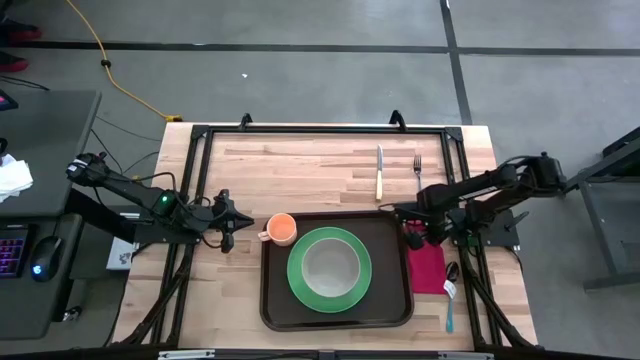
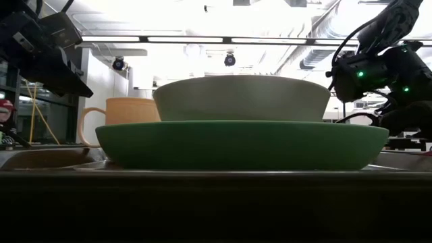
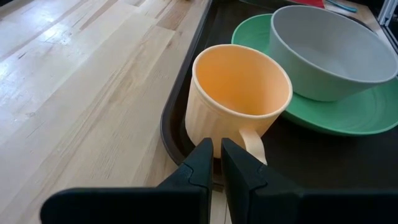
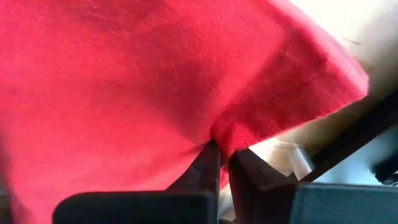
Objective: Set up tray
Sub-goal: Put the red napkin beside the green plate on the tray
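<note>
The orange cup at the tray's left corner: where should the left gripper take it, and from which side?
Best bet is the handle. The orange cup stands upright inside the tray rim, its handle pointing outward toward the left gripper. Come in level from the table's left side; the bowl and green plate crowd the other side.

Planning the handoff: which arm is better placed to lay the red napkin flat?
Right. The right gripper is shut on the napkin beside the tray; the left gripper is at the cup.
</note>
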You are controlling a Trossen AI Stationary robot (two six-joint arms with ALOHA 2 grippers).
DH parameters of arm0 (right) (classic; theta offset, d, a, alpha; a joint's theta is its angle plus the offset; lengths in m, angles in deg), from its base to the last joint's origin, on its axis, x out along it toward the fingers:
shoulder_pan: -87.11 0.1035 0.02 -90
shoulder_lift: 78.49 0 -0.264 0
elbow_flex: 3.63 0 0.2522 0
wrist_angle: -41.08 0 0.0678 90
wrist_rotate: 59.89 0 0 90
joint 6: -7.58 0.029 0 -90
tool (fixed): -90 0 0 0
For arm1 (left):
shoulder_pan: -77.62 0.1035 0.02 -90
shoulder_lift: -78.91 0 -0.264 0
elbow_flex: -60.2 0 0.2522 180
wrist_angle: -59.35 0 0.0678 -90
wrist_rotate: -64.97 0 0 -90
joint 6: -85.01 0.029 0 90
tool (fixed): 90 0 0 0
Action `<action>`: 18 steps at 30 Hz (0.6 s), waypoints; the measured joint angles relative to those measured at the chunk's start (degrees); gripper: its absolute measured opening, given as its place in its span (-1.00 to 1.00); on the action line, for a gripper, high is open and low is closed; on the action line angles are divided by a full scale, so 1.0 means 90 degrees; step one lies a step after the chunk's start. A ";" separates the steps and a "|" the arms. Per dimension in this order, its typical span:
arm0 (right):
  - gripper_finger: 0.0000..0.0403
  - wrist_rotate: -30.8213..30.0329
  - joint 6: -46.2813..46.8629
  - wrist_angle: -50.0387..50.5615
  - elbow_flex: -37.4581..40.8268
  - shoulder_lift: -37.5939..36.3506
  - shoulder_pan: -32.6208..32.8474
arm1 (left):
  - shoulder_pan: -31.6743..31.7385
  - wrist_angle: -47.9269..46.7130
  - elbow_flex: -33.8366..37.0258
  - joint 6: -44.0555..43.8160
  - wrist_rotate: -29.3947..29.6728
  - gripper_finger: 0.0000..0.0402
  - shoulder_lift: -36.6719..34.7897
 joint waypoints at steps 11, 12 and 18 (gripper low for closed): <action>-1.00 -0.0342 0.0384 -0.0058 0.0010 -0.0923 -0.0001 | 0.0000 0.0045 0.0000 0.0002 0.0000 -0.69 0.0002; -1.00 -0.0319 0.0383 -0.0057 0.0010 -0.0962 -0.0001 | 0.0001 0.0048 0.0000 0.0002 0.0000 -0.69 0.0000; -1.00 -0.0300 0.0433 -0.0039 0.0006 -0.1110 -0.0001 | 0.0002 0.0053 0.0000 -0.0008 0.0002 -0.69 0.0000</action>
